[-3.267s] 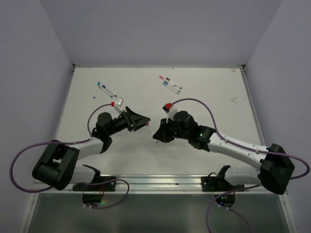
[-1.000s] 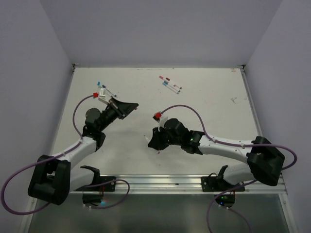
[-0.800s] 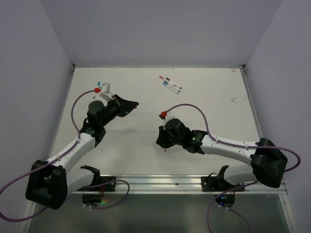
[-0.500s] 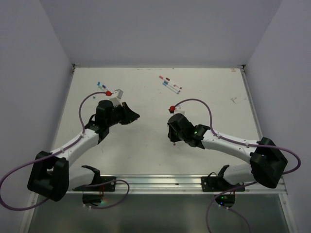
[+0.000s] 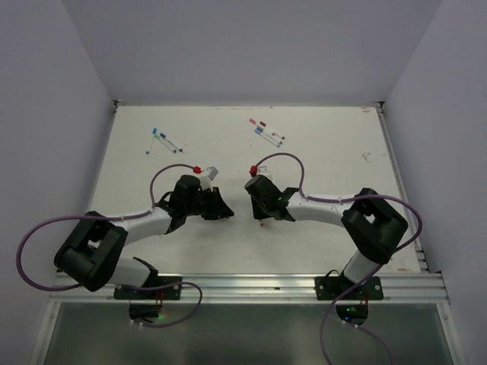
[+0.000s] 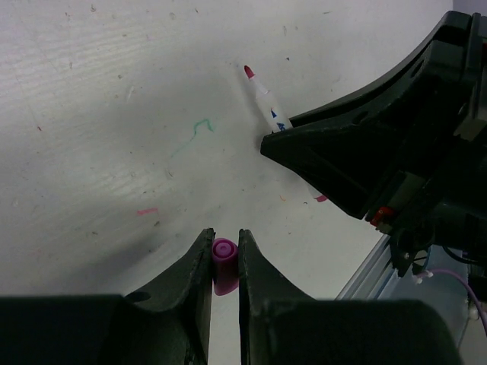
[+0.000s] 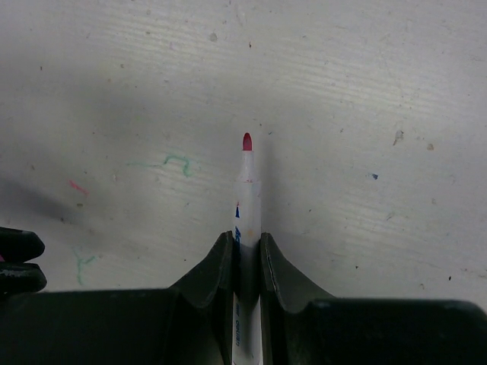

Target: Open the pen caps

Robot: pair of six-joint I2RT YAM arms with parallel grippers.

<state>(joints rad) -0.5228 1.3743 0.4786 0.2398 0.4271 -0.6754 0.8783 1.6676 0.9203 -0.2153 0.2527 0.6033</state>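
A: Gripping pink cap [image 6: 224, 265] with left gripper [image 6: 222, 243], closed tight, at 6 o'clock of left wrist view; long axis 12-to-6.
B: Confirmed. Right gripper [image 7: 245, 245] clamped on uncapped pen [image 7: 246, 186], red tip toward 12.

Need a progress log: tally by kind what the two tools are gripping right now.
Pink cap: 1 (left tool)
Uncapped red-tipped pen: 1 (right tool)
Total: 2
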